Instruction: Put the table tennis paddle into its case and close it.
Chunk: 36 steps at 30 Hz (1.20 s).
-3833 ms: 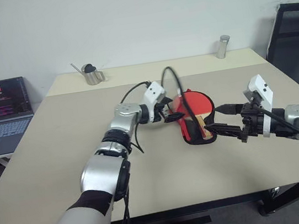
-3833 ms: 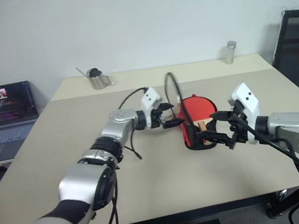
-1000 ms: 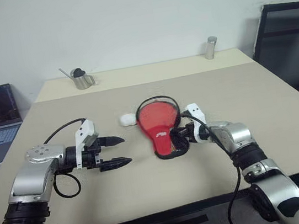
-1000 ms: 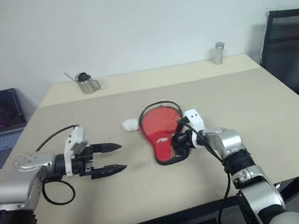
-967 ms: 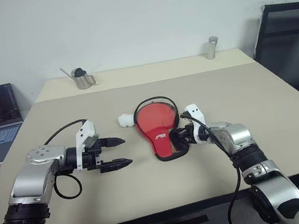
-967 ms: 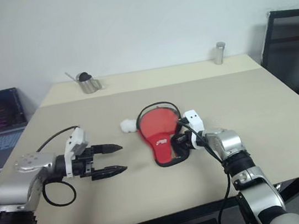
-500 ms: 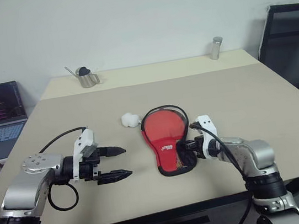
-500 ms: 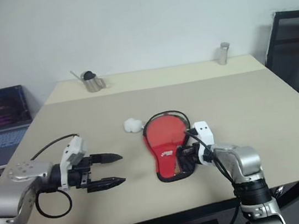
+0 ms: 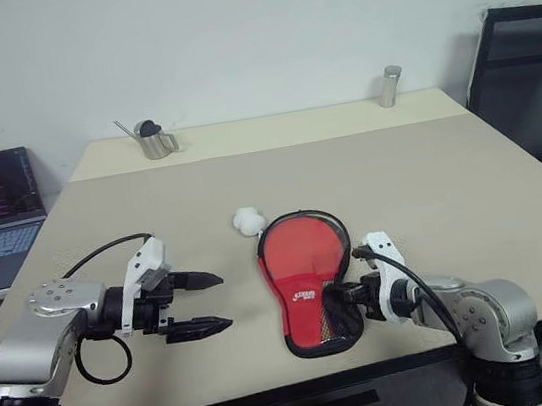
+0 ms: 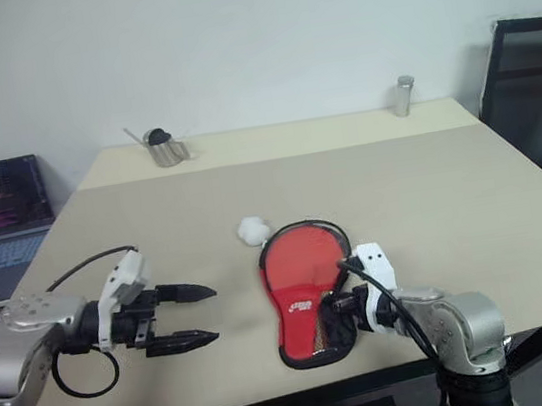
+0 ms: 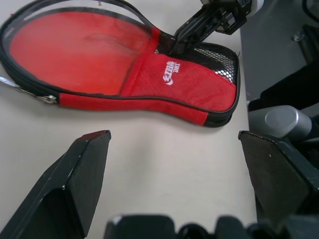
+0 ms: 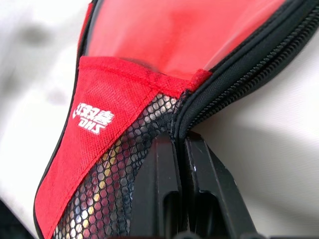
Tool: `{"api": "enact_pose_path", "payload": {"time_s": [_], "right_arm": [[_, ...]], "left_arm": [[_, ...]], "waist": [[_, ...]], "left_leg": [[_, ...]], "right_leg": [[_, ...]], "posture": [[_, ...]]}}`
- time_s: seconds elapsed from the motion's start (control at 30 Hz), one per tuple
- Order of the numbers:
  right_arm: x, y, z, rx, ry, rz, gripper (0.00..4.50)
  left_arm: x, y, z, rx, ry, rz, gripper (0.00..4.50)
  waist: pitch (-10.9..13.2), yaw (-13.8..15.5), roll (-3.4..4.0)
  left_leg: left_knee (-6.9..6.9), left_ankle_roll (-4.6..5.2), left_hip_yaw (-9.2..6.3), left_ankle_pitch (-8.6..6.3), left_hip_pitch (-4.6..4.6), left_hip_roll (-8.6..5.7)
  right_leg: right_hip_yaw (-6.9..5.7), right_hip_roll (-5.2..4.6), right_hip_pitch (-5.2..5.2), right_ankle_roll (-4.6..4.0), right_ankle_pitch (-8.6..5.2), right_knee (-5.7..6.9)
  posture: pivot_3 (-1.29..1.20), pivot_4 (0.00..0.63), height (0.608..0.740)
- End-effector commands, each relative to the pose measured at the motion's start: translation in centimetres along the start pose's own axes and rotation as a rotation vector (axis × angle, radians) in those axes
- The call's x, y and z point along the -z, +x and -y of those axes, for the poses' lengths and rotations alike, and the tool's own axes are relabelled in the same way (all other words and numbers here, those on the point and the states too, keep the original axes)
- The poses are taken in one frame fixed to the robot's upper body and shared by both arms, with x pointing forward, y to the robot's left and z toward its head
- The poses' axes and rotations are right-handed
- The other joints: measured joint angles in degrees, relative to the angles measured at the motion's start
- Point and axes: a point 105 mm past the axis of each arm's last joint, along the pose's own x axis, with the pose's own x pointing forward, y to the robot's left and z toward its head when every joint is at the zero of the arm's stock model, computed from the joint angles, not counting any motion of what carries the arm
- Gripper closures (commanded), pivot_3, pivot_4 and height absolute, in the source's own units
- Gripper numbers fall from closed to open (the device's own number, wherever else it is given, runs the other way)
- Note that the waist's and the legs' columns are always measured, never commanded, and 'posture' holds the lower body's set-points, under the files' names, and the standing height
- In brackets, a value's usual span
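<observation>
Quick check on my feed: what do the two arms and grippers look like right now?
Both arms are silver metal with black joint bands. Each wrist carries a white camera block and a looping black cable. The left gripper and right gripper each have two black fingers, the left's tapering to points.

The case (image 9: 306, 284) is red cloth with black mesh and zip.

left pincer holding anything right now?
No. The left pincer hangs open over bare table, apart from the case.
</observation>
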Motion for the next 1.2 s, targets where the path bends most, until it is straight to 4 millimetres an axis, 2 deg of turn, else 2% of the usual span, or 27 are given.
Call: {"api": "enact_pose_path", "payload": {"time_s": [0.03,0.37,0.83,0.93,1.17,1.2], "right_arm": [[0.3,-0.3,-1.9,-0.075,-0.045,0.001,4.48],[1.4,-1.3,-1.0,-0.041,-0.043,-0.025,4.48],[0.9,-1.6,0.7,0.074,-0.014,0.000,4.48],[0.5,-2.0,1.0,0.106,-0.004,0.020,3.78],[-0.9,-2.9,0.6,0.142,-0.023,0.089,1.37],[-1.2,-3.2,0.6,0.146,-0.040,0.102,1.13]], "left_arm": [[-1.3,-0.2,0.8,0.023,0.048,0.012,0.00],[-1.2,0.1,0.7,0.038,0.040,0.005,0.00],[-1.1,0.4,0.3,0.028,0.041,0.004,0.00],[-1.0,0.3,0.2,0.018,0.040,0.005,0.00],[-0.8,0.9,0.1,0.009,0.041,0.021,0.00],[-0.8,1.0,0.1,0.006,0.041,0.027,0.00]], "waist": [[0.00,0.00,0.00],[0.00,0.02,0.00],[0.00,0.10,-0.01],[0.00,0.11,-0.01],[0.00,0.32,0.00],[0.00,0.33,0.00]], "left_leg": [[0.00,-0.01,0.01,-0.01,-0.01,0.00],[-0.02,-0.02,0.02,-0.02,-0.03,-0.01],[-0.02,-0.03,0.02,-0.02,-0.04,-0.03],[-0.02,-0.03,0.02,-0.02,-0.04,-0.03],[-0.02,-0.03,0.02,-0.02,-0.05,-0.02],[-0.02,-0.03,0.02,-0.02,-0.05,-0.03]], "right_leg": [[0.01,0.00,-0.03,0.00,0.00,0.00],[-0.03,0.03,-0.08,0.00,0.00,-0.01],[-0.02,0.03,-0.08,0.01,-0.01,-0.02],[-0.03,0.03,-0.08,0.01,-0.01,-0.02],[-0.03,0.02,-0.10,0.01,-0.01,-0.02],[-0.02,0.02,-0.11,0.01,-0.01,-0.03]], "posture": [[0.00,0.150,0.740],[0.00,0.150,0.740],[0.00,0.150,0.740],[0.00,0.150,0.740],[0.00,0.150,0.740],[0.00,0.150,0.740]]}}
